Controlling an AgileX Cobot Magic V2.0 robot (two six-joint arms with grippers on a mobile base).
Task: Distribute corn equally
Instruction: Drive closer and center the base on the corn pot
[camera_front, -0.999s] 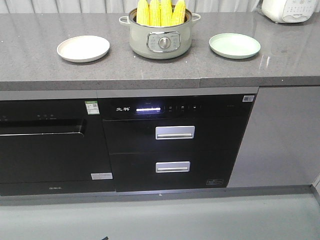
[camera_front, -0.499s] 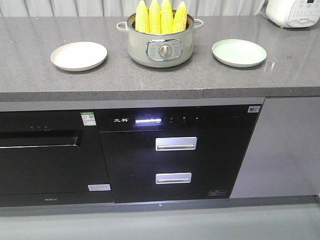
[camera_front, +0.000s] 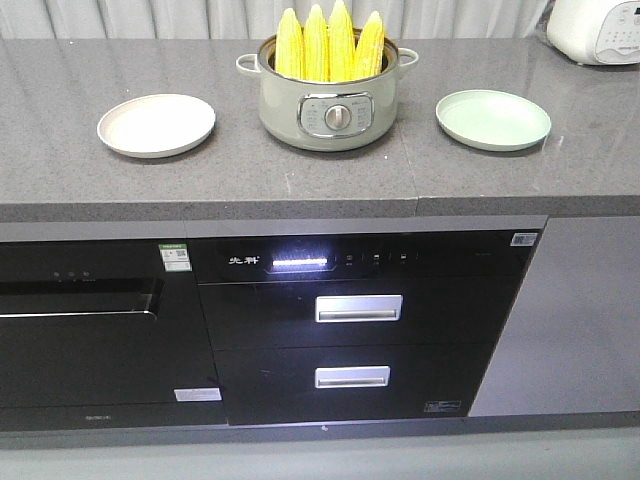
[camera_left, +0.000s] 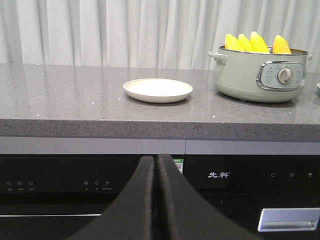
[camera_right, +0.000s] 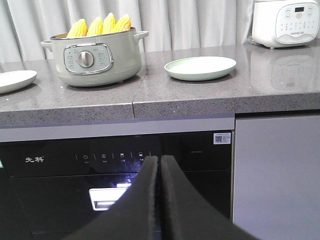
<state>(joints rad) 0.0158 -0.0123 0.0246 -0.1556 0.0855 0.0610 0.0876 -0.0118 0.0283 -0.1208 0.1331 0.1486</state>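
Now four corn cobs (camera_front: 316, 45) stand tips-up in the cooking pot (camera_front: 285, 100) | left claw (camera_left: 156, 160) and right claw (camera_right: 159, 160) both pinched closed, empty | corn looks hard, bumpy, maybe slippery; grab round the top part

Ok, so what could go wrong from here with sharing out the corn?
The four corn cobs stand packed together in the pot, so gripping one may drag or tip a neighbour. Both the left hand and right hand sit shut, below the countertop edge; rising carelessly could clip it. The cream plate and green plate are shallow, so a round cob might roll off.
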